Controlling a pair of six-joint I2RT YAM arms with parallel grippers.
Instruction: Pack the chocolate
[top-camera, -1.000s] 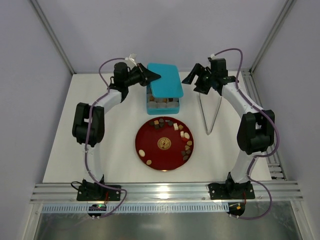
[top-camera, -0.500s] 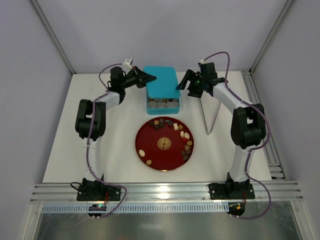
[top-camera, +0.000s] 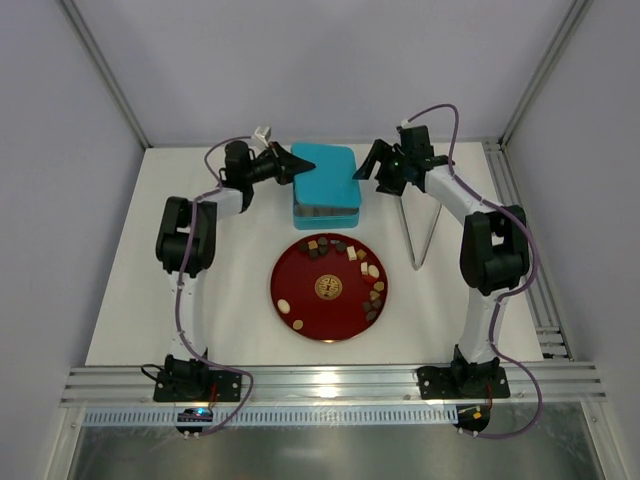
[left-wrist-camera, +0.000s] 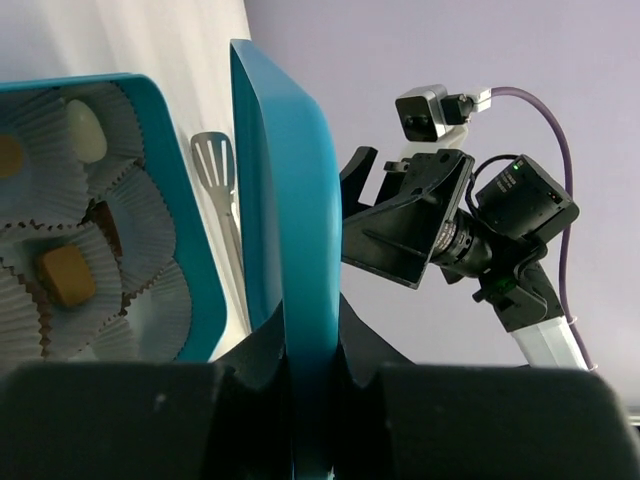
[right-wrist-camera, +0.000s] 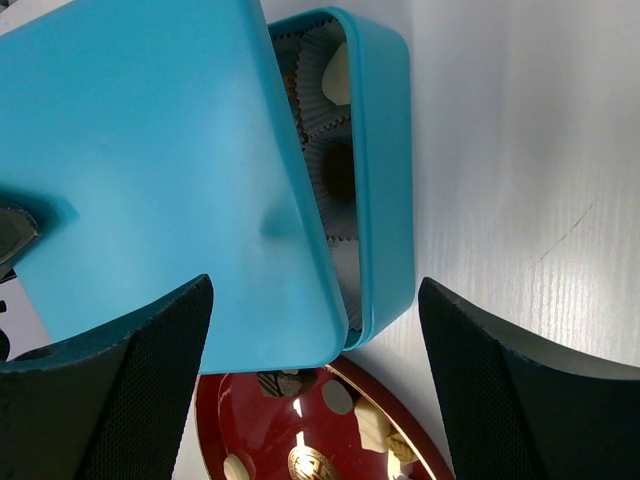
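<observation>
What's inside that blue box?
White paper cups, one with a cream chocolate, one with a light brown chocolate. The lid covers most of the box, so the rest is hidden.

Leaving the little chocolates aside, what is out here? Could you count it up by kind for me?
robot arms: 2
teal box: 1
teal lid: 1
red plate: 1
metal tongs: 1
Total: 6
</observation>
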